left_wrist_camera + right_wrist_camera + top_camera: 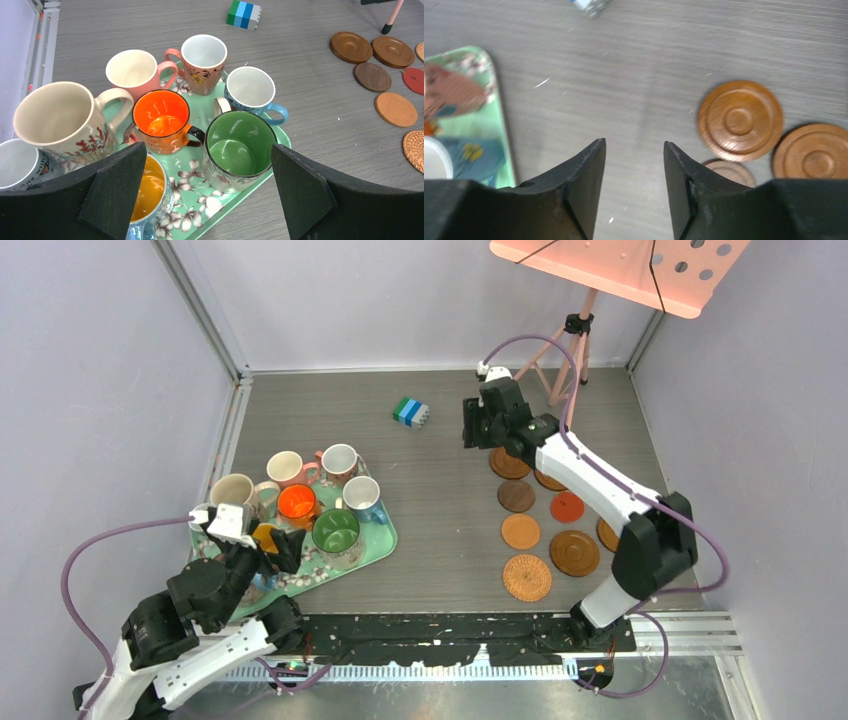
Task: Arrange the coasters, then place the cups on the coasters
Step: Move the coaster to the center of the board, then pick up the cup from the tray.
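The left claw (205,192) hangs spread wide over the cups (239,145) on the tray (383,540), while the right claw (634,187), parted and empty, hovers by the coasters (740,120).

Mint-green floral tray (385,540) on grey table (440,490) — blue-green toy block (410,412), pink music stand (620,270) behind.

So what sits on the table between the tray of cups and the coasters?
Nothing: in the top view, bare table separates the tray from the coasters.
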You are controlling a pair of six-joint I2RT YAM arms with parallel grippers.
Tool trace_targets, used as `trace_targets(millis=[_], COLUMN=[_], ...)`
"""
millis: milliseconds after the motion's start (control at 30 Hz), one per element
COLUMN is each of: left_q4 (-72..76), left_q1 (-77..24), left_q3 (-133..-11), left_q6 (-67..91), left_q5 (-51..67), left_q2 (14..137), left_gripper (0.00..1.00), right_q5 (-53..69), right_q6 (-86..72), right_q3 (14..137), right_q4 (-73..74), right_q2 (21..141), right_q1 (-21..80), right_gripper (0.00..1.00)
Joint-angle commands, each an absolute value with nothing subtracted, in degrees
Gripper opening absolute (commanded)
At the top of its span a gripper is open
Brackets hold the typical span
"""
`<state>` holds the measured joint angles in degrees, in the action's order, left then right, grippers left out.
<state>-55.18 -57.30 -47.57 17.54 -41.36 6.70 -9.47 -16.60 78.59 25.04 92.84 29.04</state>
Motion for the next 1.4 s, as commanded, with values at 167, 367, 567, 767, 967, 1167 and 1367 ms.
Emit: trace_targets(millis=[167,367,567,767,967,1167,1367], left_q4=[-56.27,-56.89,-59.45,-62.86,-63.55,-59.97,-53.99], left_q1=[-57.37,-57.39,-57.39,-57.31,-55.3,-42.52,-30.58], left_q3=[-48.7,-49.29,-50.61,-52.94,-54.56,-57.76,-62.15], left_q6=[19.36,23.07,27.78,29.86,29.56,23.82,20.0], left_q5=[-43.51,-46.79,-49.11,-46.61,-41.3,-29.68,-17.6], left_q2=[12.93,17.89,23.34,30.11,38.08,46.67,55.1], left_gripper=[1.0,1.0,0.99,0.98,0.93,0.84,0.76], right_q5=[-7.68,-7.88,-9.97,-9.6,-7.27,-2.25,-1.91], right_q6=[-16.1,-17.32,-20.24,-19.47,-19.6,-19.26,-19.63], right_q3=[66.02,54.28,43.87,42.29,40.28,38.31,37.11], right_q4=[23.27,22.94,20.18,19.56,17.05,14.23,13.49], right_q2=[75.68,60.55,50.67,48.99,50.77,52.32,52.39], right_q1=[35.79,37.26,37.18,37.18,37.18,37.18,37.18], right_gripper=[0.96,0.96,0.95,0.95,0.95,0.98,1.0])
